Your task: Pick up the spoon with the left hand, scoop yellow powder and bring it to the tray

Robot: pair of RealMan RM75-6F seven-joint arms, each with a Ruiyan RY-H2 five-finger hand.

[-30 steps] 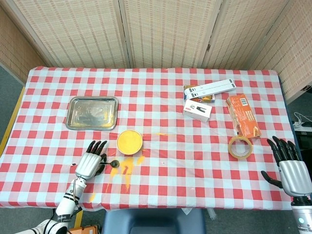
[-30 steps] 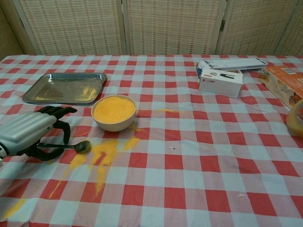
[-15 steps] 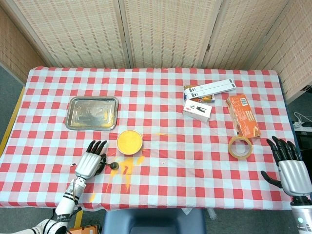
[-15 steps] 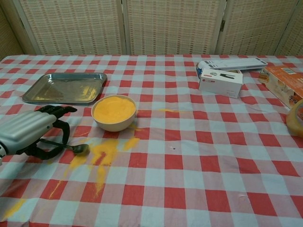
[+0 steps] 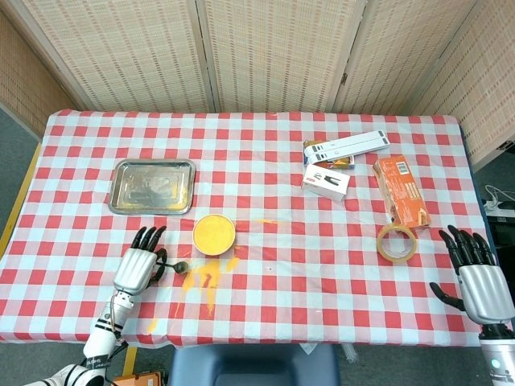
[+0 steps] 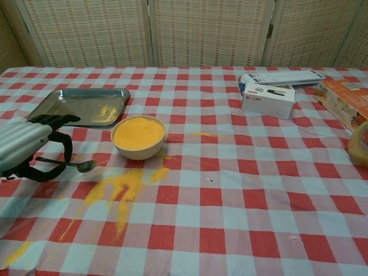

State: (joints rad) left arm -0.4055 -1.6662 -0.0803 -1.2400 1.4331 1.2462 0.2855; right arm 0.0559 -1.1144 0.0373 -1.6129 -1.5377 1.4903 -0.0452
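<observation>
My left hand [image 5: 137, 267] [image 6: 24, 150] is at the table's front left and holds the thin handle of a small metal spoon [image 6: 73, 165] [image 5: 179, 267] between thumb and fingers. The spoon points right, towards a white bowl of yellow powder [image 5: 214, 233] [image 6: 138, 135]; its grey bowl hangs just off the cloth, short of the white bowl. Behind the hand lies the steel tray [image 5: 153, 186] [image 6: 77, 106] with a few yellow traces in it. My right hand [image 5: 479, 280] hangs above the front right edge with its fingers spread and nothing in it, seen only in the head view.
Spilled yellow powder [image 5: 206, 280] [image 6: 119, 188] streaks the checked cloth in front of the bowl. Two white boxes [image 5: 331, 165] [image 6: 268, 92], an orange box [image 5: 400, 190] and a roll of tape [image 5: 397, 243] lie at the right.
My left hand has moved left and a little back with the spoon, drawing its bowl away from the spilled powder. The right hand has not moved.
</observation>
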